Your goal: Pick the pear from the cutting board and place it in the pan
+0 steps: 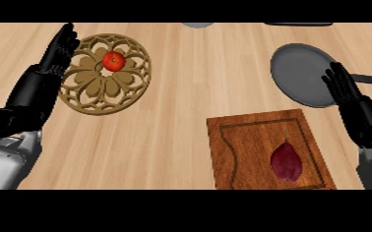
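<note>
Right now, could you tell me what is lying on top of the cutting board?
Only the dark red pear lies on the cutting board, toward its near right part. The board's nearest edge runs out of view, so anything there cannot be seen.

Left hand [58,49] and right hand [347,96] both open, fingers straight, pointing up.

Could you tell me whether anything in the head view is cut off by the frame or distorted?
Head view: the cutting board is cropped at the bottom edge; the grey pan looks taller than wide from the steep angle; two grey things at the top edge are clipped.
</note>
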`<state>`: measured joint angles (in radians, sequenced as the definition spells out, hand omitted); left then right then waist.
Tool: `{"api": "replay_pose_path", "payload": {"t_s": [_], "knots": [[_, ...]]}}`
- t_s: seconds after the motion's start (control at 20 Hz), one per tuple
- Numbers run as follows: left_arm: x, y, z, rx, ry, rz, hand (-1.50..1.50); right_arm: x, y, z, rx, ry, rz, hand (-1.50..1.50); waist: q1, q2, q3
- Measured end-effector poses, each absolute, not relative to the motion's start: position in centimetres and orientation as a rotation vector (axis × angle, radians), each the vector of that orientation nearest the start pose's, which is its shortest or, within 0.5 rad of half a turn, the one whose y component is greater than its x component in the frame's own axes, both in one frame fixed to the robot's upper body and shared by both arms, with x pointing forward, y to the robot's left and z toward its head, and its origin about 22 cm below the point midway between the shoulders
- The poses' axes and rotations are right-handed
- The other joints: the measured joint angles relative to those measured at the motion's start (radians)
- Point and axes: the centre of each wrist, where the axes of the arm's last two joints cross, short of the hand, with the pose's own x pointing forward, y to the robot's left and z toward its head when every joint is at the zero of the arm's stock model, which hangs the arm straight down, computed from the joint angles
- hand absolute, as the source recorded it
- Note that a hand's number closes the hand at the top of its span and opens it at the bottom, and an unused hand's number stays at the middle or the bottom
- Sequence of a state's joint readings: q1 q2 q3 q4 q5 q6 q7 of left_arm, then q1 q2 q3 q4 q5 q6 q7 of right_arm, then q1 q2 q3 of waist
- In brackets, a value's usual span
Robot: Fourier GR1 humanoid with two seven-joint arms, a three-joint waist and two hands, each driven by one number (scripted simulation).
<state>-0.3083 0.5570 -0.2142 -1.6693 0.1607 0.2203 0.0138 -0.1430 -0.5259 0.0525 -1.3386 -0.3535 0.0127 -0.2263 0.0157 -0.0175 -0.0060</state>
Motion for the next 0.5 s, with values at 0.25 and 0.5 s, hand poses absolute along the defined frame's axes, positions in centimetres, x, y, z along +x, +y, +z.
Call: {"api": "replay_pose_path", "payload": {"t_s": [0.25, 0.5], "knots": [[29.0, 26.8, 10.5, 0.244, -1.820, -0.251, 0.00, 26.8, -34.1, 0.6, 0.156, -1.689, 0.167, 1.50, -0.001, 0.017, 0.006], [28.7, 27.3, 6.9, 0.231, -1.673, -0.101, 0.00, 23.1, -35.7, -3.3, 0.161, -1.717, 0.125, -1.50, -0.026, 0.020, 0.007]]}}
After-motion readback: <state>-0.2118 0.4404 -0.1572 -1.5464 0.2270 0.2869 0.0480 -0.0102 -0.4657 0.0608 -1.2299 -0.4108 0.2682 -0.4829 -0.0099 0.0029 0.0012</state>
